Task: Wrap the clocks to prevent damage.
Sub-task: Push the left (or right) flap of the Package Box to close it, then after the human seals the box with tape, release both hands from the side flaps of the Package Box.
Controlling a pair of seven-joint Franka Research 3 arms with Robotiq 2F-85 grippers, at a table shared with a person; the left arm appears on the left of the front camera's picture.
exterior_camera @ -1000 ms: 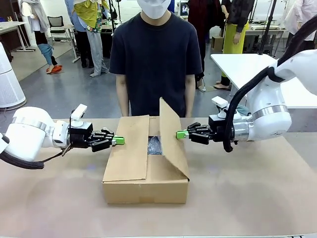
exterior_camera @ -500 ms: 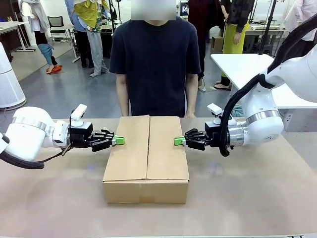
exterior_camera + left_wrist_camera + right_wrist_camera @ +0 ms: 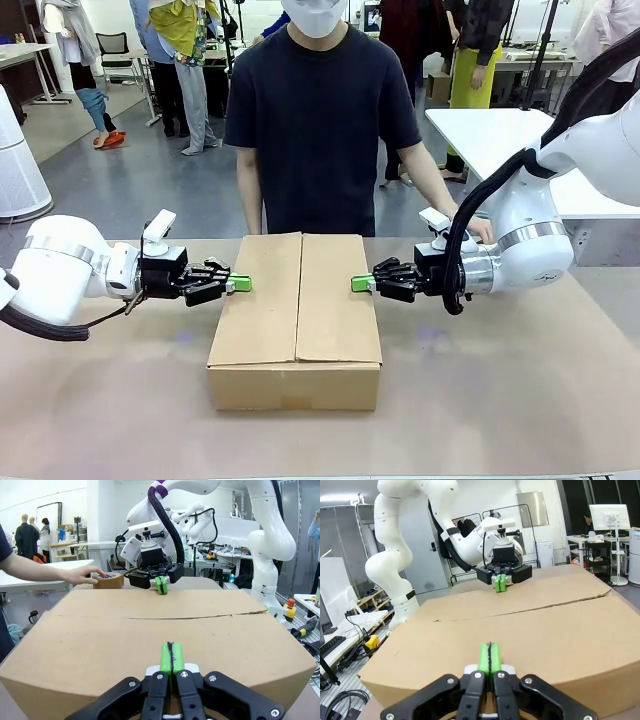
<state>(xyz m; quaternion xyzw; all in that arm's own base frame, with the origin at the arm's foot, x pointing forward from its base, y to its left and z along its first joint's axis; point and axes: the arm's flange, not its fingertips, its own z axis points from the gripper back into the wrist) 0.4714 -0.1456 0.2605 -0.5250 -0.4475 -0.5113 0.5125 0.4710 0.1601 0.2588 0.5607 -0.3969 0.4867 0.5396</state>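
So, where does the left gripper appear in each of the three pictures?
Front view: the left gripper is at picture left, shut, at the left edge of the cardboard box.
Left wrist view: bottom middle, its green pads in front of the near box edge.
Right wrist view: upper middle, beyond the box's far edge.
Shared landmark: the seam between the closed flaps.

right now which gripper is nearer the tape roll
Right. The right gripper is close beside the tape roll; the left gripper is across the box from it.
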